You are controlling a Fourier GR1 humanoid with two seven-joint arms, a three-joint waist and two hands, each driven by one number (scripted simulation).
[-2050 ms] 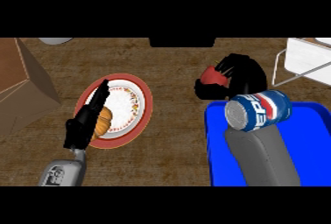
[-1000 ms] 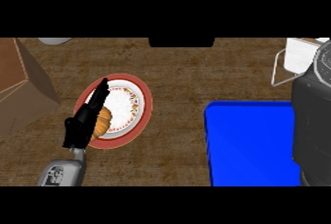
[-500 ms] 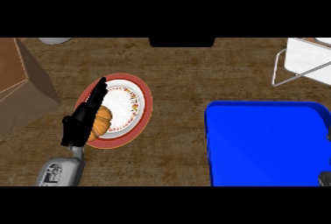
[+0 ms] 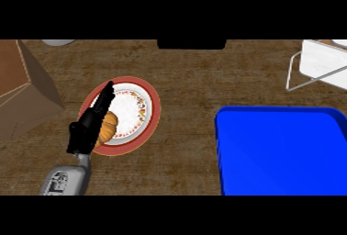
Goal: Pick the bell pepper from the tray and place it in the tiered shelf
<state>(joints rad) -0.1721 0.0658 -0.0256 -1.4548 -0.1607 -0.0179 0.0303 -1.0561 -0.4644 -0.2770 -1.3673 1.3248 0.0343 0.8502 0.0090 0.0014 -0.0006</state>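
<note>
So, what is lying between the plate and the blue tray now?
In the head view, only a bare stretch of brown counter lies between the plate and the blue tray; nothing stands there.

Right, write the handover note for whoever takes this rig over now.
Left hand: open, fingers straight, over the plate's left side by the croissant.
Right hand: out of view.
Blue tray: no bell pepper on its visible part.
Tiered shelf: only a corner shows, top right; no pepper seen there.
Done: cannot tell.
Left: locate the pepper, confirm it is in the shelf.
</note>
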